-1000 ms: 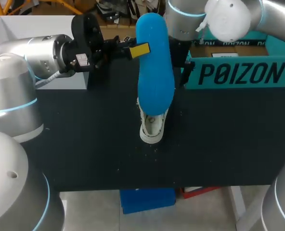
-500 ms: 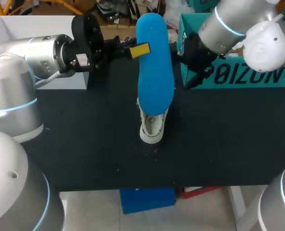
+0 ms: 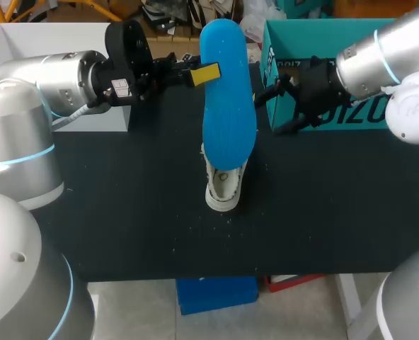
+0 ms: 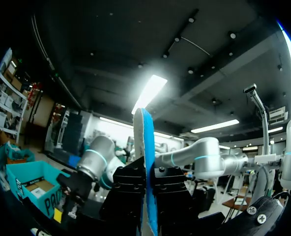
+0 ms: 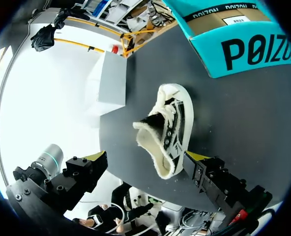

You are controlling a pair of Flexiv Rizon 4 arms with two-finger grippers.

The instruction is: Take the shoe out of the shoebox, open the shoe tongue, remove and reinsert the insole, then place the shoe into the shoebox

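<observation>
Left claw [image 3: 195, 74] pinches blue insole [image 3: 227, 99] upright above shoe [image 3: 224, 188]; right claw [image 3: 270, 113], wide open & empty, sits at insole's 3 o'clock. Best: right steadies shoe, insole enters toe-first.

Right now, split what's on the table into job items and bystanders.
Job items: blue insole, gripped by the left end effector; shoe; shoebox; right end effector, open.
Lying about: white box at the table's far left.

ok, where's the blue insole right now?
Head view, middle: the blue insole is held in the left gripper, over the white lace-up shoe on the black table, left of the teal shoebox.
</observation>
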